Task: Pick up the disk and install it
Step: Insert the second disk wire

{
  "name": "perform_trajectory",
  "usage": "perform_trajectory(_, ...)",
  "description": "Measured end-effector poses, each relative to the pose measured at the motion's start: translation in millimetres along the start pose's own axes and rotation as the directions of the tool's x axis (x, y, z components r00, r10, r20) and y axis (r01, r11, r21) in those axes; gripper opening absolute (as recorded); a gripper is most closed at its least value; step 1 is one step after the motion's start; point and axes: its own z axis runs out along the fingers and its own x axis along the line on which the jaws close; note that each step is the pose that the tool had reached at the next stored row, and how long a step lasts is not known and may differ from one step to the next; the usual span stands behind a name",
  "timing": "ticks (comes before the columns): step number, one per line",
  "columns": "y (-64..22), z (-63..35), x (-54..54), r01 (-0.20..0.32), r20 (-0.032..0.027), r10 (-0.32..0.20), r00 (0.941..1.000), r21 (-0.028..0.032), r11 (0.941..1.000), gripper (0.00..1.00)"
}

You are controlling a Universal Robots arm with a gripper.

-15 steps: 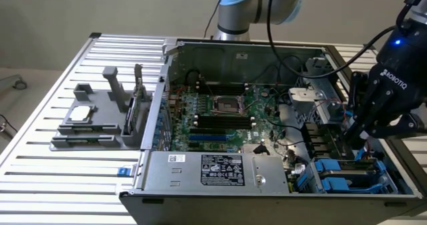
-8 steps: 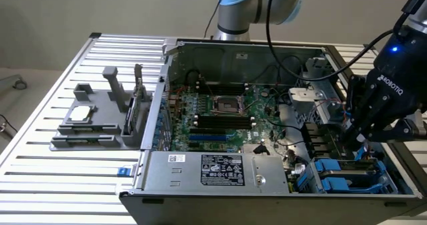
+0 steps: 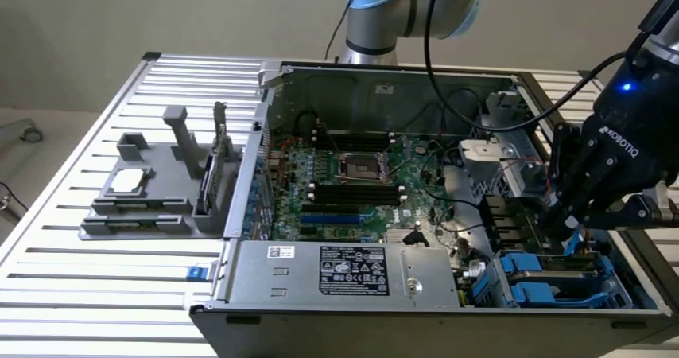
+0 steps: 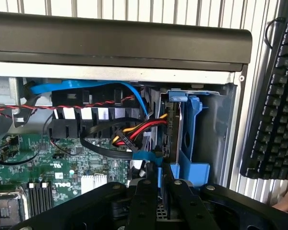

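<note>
Blue plastic framed the disk (image 4: 175, 132) standing upright in the drive bay at the case corner. My gripper (image 4: 159, 191) pinched its edge, fingers (image 4: 145, 201) nearly shut on it. Installing step, I judged: seating needed a straight, steady push.

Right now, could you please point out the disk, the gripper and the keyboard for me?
disk (image 4: 189, 139): wrist view, blue carrier side.
gripper (image 4: 164, 189): wrist view, between the fingertips.
keyboard (image 4: 278, 105): wrist view, black keys.
</note>
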Motion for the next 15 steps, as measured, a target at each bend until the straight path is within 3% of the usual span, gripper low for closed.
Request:
perform_trajectory(8, 0.8, 7.2, -7.0, 0.002, -0.0165, -0.002, 0.9999, -0.0013, 1.0000, 0.16)
perform_trajectory(15, 1.4, 13.6, -10.8, 0.003, -0.0253, -0.003, 0.9997, -0.0027, 1.0000, 0.16)
